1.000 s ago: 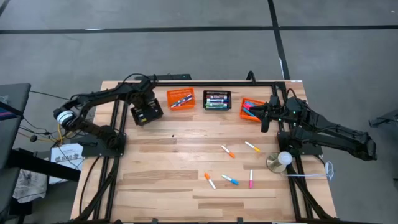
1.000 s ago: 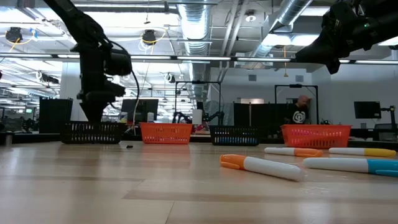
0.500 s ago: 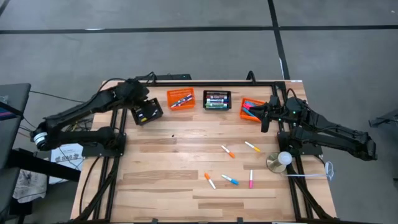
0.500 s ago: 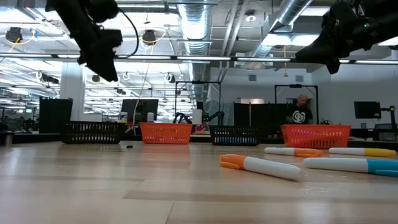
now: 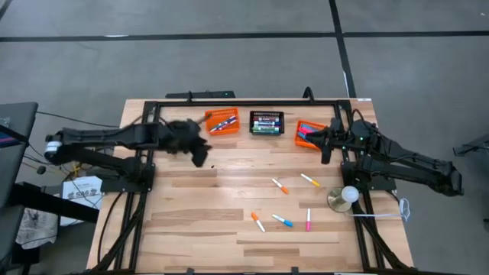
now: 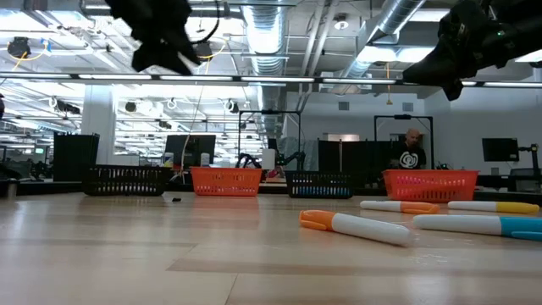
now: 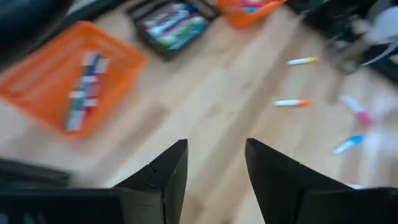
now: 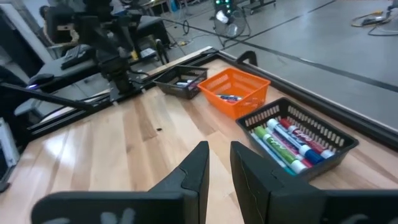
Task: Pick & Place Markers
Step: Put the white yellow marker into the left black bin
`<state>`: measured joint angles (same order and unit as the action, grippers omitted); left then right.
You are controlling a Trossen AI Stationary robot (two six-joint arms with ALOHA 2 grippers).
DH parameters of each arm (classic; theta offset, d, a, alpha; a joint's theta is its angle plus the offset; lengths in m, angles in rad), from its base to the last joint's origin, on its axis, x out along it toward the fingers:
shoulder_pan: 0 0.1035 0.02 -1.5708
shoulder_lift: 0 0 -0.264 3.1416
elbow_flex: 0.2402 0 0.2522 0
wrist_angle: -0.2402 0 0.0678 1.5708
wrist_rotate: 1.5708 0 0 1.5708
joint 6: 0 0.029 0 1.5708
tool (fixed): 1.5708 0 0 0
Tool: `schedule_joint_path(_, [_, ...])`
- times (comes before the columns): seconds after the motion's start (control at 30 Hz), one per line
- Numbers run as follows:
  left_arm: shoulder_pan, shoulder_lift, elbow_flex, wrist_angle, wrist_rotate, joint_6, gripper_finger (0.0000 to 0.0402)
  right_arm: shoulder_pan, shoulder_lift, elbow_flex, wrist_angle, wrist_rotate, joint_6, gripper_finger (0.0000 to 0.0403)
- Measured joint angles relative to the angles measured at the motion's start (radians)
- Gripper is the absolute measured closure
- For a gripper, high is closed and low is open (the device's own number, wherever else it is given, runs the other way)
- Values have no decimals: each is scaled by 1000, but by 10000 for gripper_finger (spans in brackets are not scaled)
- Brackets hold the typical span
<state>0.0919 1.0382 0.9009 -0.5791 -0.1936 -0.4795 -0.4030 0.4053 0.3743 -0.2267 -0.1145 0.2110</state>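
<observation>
Several loose markers lie flat on the wooden table right of its middle, among them an orange-capped one (image 5: 280,185), a yellow-tipped one (image 5: 309,180), a blue-tipped one (image 5: 283,221) and a pink one (image 5: 309,220). Others fill the baskets along the far edge: orange (image 5: 221,121), black (image 5: 267,123), orange (image 5: 309,134) and a black one at the far left (image 6: 127,180). My left gripper (image 7: 214,146) hangs open and empty above the table, just near and left of the first orange basket (image 7: 81,81). My right gripper (image 8: 217,149) waits slightly open and empty beside the right orange basket.
A white ball on a brass base (image 5: 345,196) stands at the right edge near the loose markers. Black frame rails (image 5: 252,98) run along the far edge and both sides. A person (image 6: 411,152) stands far behind the table.
My left gripper has risen from over the far-left black basket and swung toward the table's middle and near side, tipping up from pointing steeply down to a slant. It stays open and empty. Nothing on the table has moved.
</observation>
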Motion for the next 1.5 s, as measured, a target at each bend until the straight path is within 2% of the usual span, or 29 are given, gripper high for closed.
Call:
schedule_joint_path(0.2, [-227, 122, 1, 230, -159, -193, 243, 20, 0, 0, -1, -47, 0, 346])
schedule_joint_path(0.3, [-298, 190, 1, 340, -231, -272, 242, 37, 0, 0, -1, -71, -1, 346])
schedule_joint_path(0.53, [-384, 313, 1, 480, -270, -482, 242, 122, 31, 0, -34, -97, 0, 346])
schedule_joint_path(0.73, [-431, 373, 1, 524, -300, -677, 242, 224, 125, 56, -275, -85, -7, 346])
schedule_joint_path(0.8, [-444, 389, 1, 541, -332, -718, 242, 256, 161, 61, -291, -66, -3, 346])
schedule_joint_path(1.0, [-467, 426, 1, 599, -373, -778, 241, 333, 260, 71, -292, -57, 17, 346])
schedule_joint_path(1.13, [-466, 432, 1, 604, -383, -781, 242, 369, 341, 72, -370, -14, 69, 346])
schedule_joint_path(1.3, [-460, 427, 1, 606, -426, -724, 242, 413, 459, 124, -436, -12, 145, 346])
schedule_joint_path(1.5, [-443, 427, 1, 604, -431, -677, 242, 449, 605, 219, -598, 11, 232, 351])
